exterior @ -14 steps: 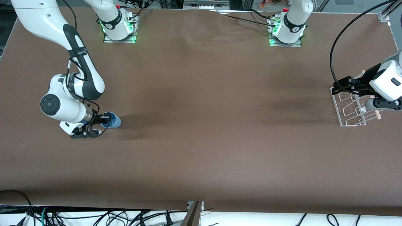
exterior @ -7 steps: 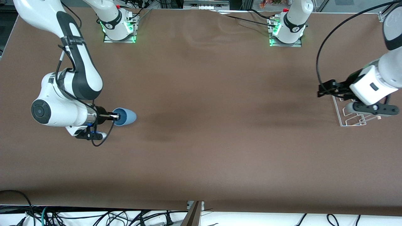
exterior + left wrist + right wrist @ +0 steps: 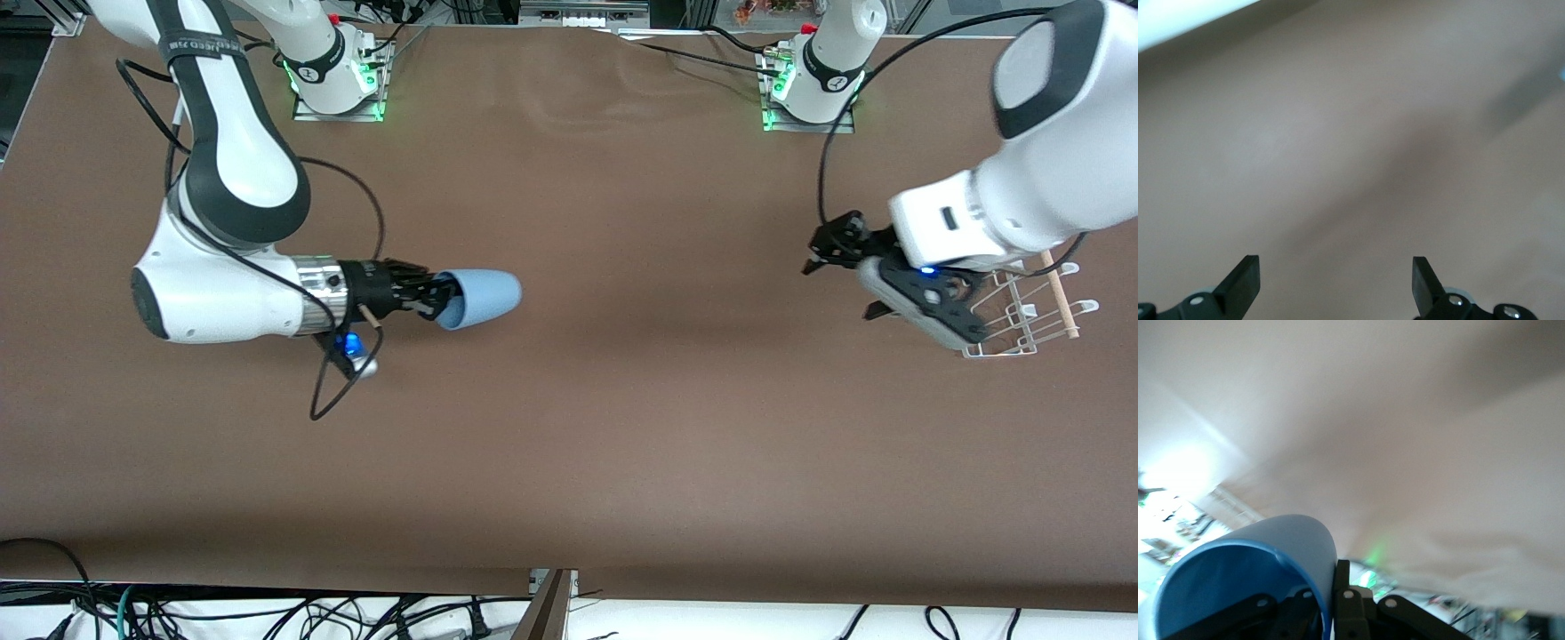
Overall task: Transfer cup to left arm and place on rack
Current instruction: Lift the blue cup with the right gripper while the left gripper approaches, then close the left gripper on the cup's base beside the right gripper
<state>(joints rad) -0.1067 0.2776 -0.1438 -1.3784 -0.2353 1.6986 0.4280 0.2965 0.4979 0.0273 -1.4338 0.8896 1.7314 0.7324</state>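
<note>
**Cup held in the air by the right gripper, left gripper open near the rack**

In the front view the right gripper (image 3: 425, 298) is above the table (image 3: 622, 427), toward the right arm's end, and it is clenched on the rim of the cup (image 3: 480, 298). The light-blue cup lies on its side in the air, with its open mouth at the gripper and its closed bottom pointing toward the middle of the table. The right wrist view shows what the front view does not: one finger goes inside the mouth of the cup (image 3: 1248, 577) and another black finger (image 3: 1341, 593) presses on the outside of the wall, so the rim is pinched between them.

The left gripper (image 3: 831, 244) is over the table at the left arm's end, just beside the rack (image 3: 1022, 311), and part of the left arm covers the rack. The white wire loops and the wooden dowel (image 3: 1058, 293) still show past the arm. In the front view the black fingers are small and hard to read. The left wrist view makes it clear: the two fingertips (image 3: 1245, 280) stand well apart with only the brown table surface between them, so this gripper is released and holds nothing. The rack and the cup do not appear in that wrist view.
</note>
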